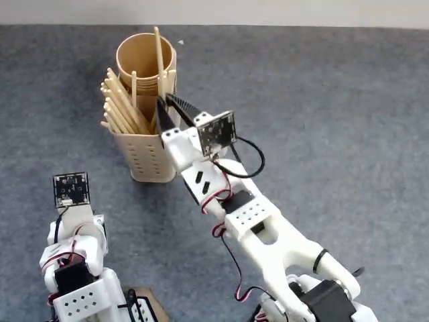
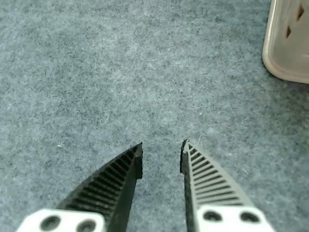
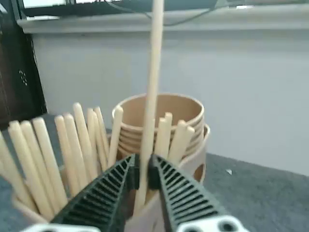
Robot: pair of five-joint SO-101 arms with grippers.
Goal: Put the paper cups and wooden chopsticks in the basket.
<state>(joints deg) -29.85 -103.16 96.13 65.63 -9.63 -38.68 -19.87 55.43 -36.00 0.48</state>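
The right gripper (image 3: 143, 170) pinches an upright pale wooden chopstick (image 3: 155, 67) in the beige perforated plastic basket (image 1: 149, 159) beside stacked tan paper cups (image 1: 137, 60); the left gripper (image 2: 161, 152) hangs part-open, empty.

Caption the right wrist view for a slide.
Right gripper holds an upright wooden chopstick before paper cups in the basket.
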